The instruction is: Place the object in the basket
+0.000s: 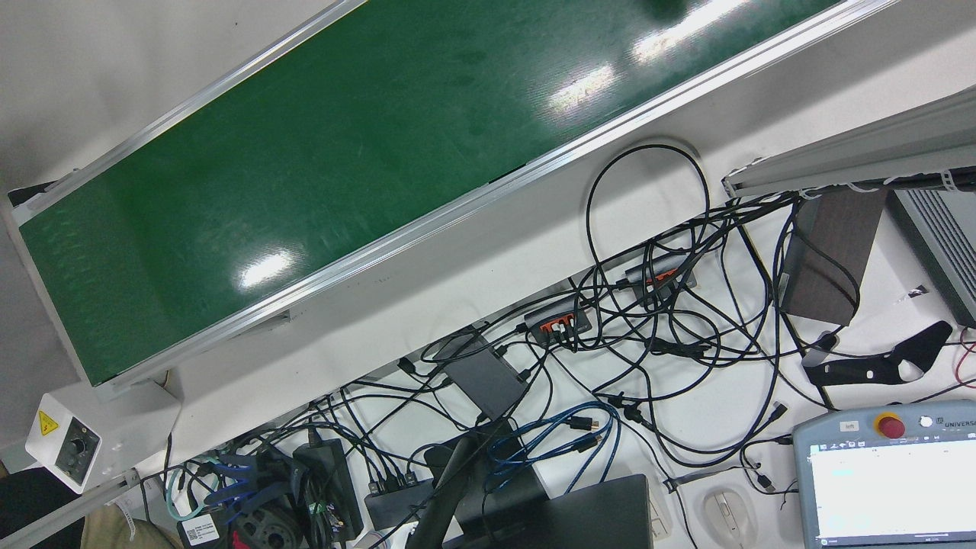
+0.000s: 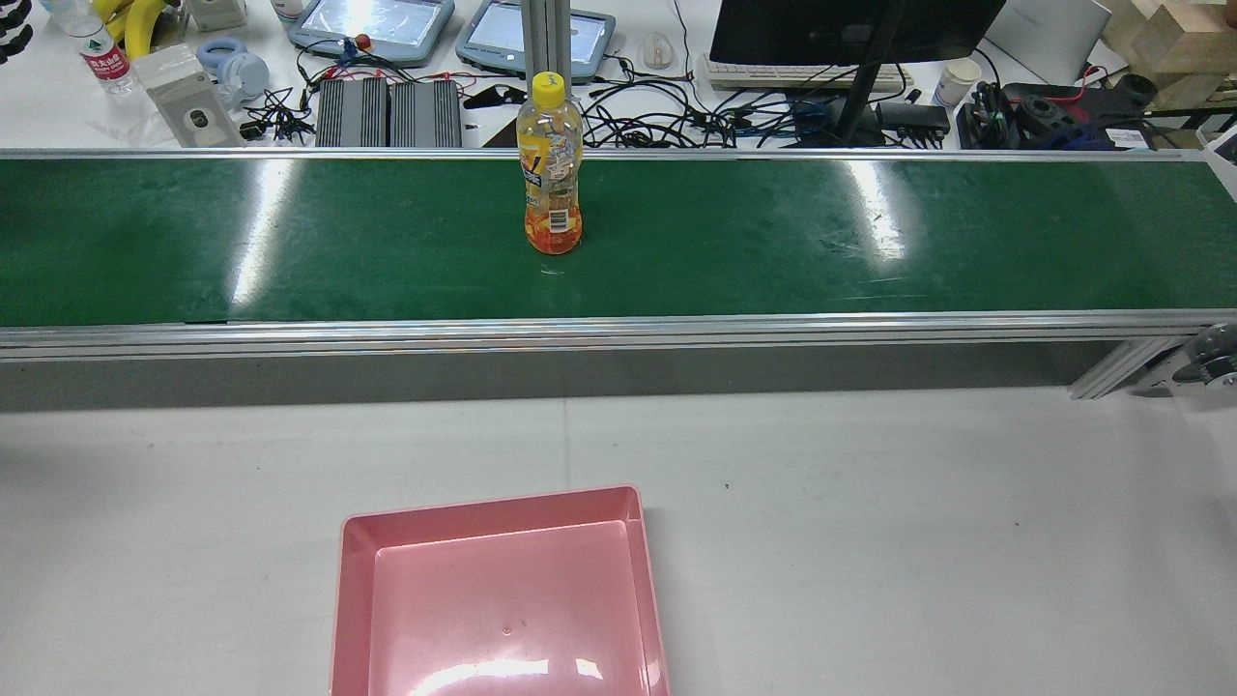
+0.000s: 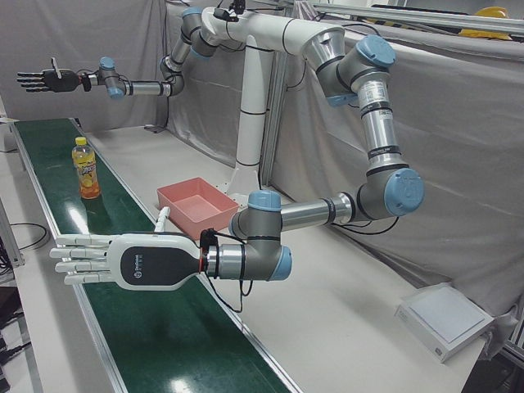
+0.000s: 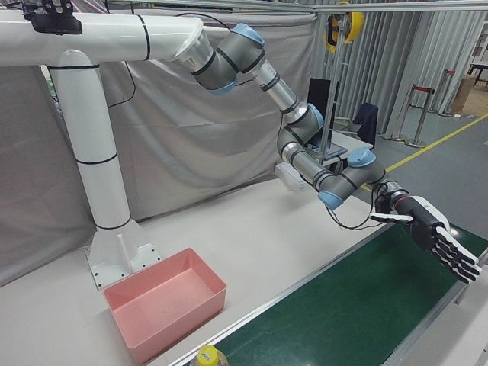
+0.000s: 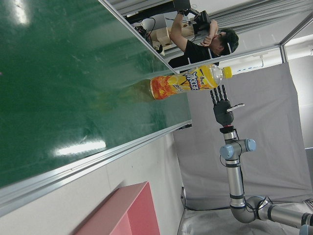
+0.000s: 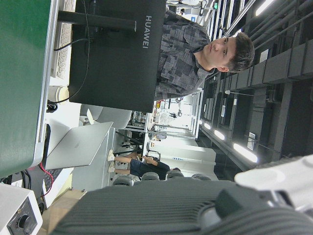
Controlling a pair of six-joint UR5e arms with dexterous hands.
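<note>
Left robot hand: closest to us in the left-front view, the left robot hand (image 3: 123,260) hangs over the near stretch of the belt, fingers stretched flat and apart, holding nothing.
Right robot hand: the right robot hand (image 4: 438,236) is also spread wide and empty, out over the other end of the belt – well apart from anything it could grasp.
Bottle: the bottle (image 2: 550,164) stands upright on the green belt (image 2: 870,242), about midway across its width, with both hands well clear of it.
Basket: the pink basket (image 2: 493,505) sits empty on the white counter (image 2: 870,503), on the robot's side of the belt and roughly in line with the bottle.
Risk of tipping: we judge the bottle tall and narrow-footed, so a sideways brush from outstretched fingers could knock it over and set it rolling along the belt.
Risk of slipping: its smooth round body may twist in a loose grasp; if we close too high near the cap it could swing.
Risk at the rail: the raised aluminium rail (image 2: 618,333) lies between belt and counter – a low carry could catch the bottle's base there.
Open room: the belt is bare on both sides of the bottle, and the counter around the basket is uncluttered.
Edges: beyond the belt's far edge lies a crowded desk of cables and screens, so we would not overshoot that way.
</note>
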